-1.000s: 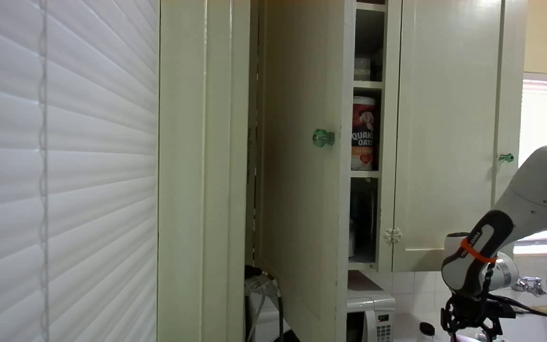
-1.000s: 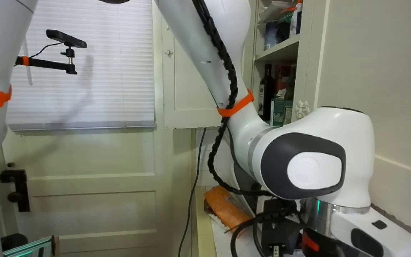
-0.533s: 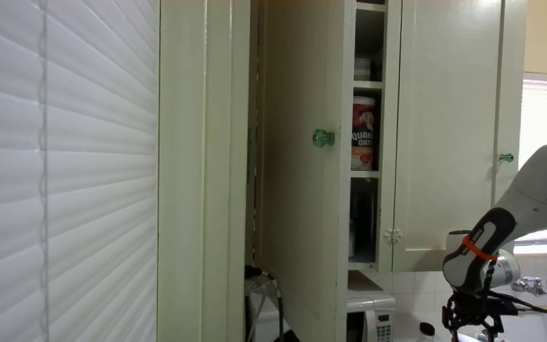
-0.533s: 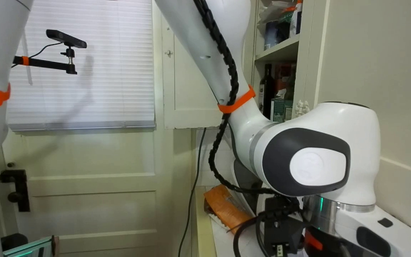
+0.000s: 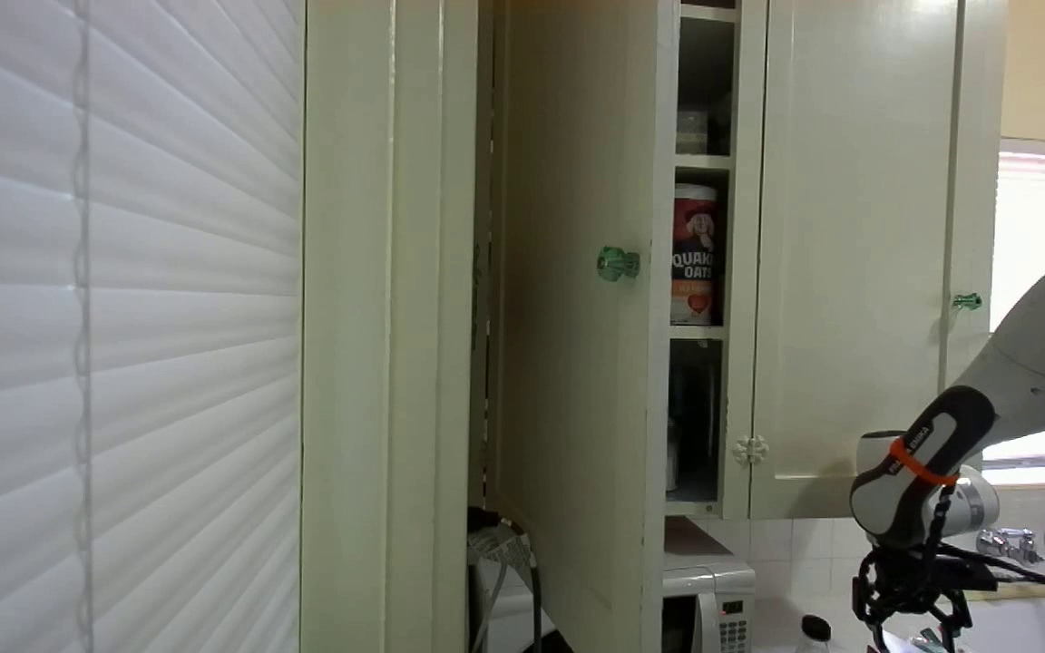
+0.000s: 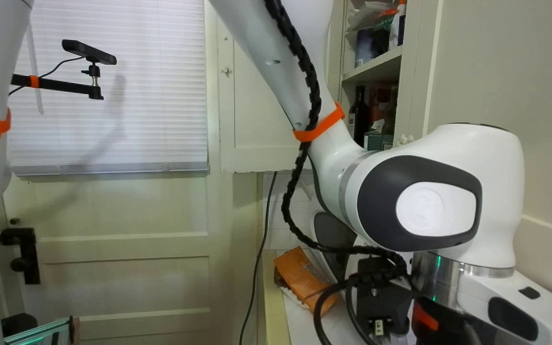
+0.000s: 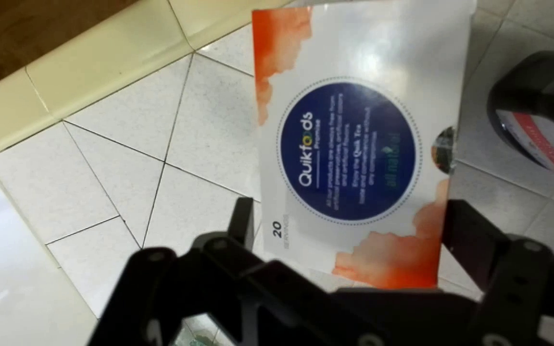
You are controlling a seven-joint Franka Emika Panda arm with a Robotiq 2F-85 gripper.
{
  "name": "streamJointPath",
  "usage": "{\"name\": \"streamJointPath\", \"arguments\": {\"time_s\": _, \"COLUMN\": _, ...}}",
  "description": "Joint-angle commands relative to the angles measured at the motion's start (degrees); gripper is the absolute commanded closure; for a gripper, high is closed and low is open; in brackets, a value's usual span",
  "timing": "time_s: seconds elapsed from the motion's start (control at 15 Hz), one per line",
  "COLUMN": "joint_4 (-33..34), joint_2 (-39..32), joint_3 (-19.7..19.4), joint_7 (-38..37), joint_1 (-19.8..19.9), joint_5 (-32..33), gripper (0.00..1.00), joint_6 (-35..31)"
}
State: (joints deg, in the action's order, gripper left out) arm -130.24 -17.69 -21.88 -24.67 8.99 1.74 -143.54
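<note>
In the wrist view a white box [image 7: 349, 154] with a navy circle and orange corners lies between the two black fingers of my gripper [image 7: 358, 226]. The fingers stand wide apart. A thin strip of tile shows between the left finger [image 7: 243, 223] and the box. The right finger [image 7: 474, 240] meets the box's right edge. The box's lower edge is partly hidden by the gripper. I cannot tell whether the box rests on the counter. In an exterior view my gripper [image 5: 914, 635] is low at the right, with something white and red between its fingers.
In the wrist view a dark bottle [image 7: 541, 105] stands right of the box; the counter's yellow edge [image 7: 108, 53] runs at upper left. In exterior views are a cupboard door [image 5: 577, 363] standing open, a microwave [image 5: 713, 580], a dark-capped bottle [image 5: 815, 628] and an orange packet [image 6: 302, 278].
In both exterior views the arm and gripper have moved up and slightly right. The white and red thing between the fingers shows a little more. The cupboard door has not moved.
</note>
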Motion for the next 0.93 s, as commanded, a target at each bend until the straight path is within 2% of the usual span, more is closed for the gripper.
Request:
{"name": "streamJointPath", "arguments": {"time_s": 0.0, "joint_4": -1.0, "joint_2": 3.2, "joint_3": -0.6, "joint_7": 0.2, "joint_1": 1.1, "joint_5": 1.9, "gripper": 0.00, "joint_6": 2.8}}
{"name": "streamJointPath", "arguments": {"time_s": 0.87, "joint_4": -4.8, "joint_2": 9.9, "joint_3": -1.8, "joint_7": 7.5, "joint_1": 8.4, "joint_5": 1.9, "gripper": 0.00, "joint_6": 9.3}}
